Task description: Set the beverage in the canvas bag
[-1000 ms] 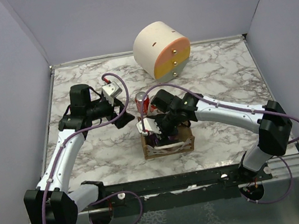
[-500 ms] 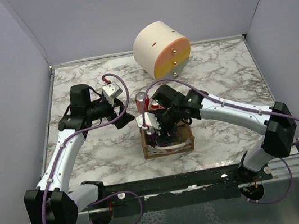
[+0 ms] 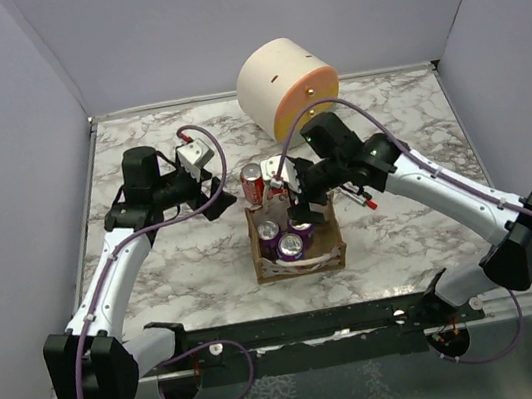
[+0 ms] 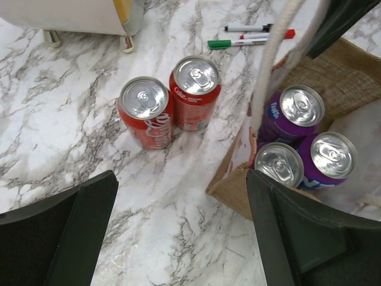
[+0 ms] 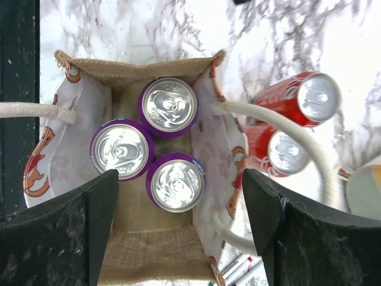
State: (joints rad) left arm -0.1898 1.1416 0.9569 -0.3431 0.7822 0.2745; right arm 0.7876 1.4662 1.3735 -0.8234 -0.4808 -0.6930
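The tan canvas bag stands open at the table's middle with three purple cans upright inside; they also show in the right wrist view. Two red cola cans stand on the marble just beyond the bag's far left corner. My right gripper hangs open and empty above the bag's far side, its jaws wide over the cans. My left gripper is open and empty left of the bag, and over bare marble in its own view. White looped handles arch off the bag's sides.
A big cream-and-orange round drawer box stands at the back centre. Red, green and black markers lie on the marble beyond the bag. Grey walls close in the left, right and back of the table.
My right gripper has risen out of the bag and drawn back toward the far right, open. A third purple can now shows in the bag. The left arm has barely moved.
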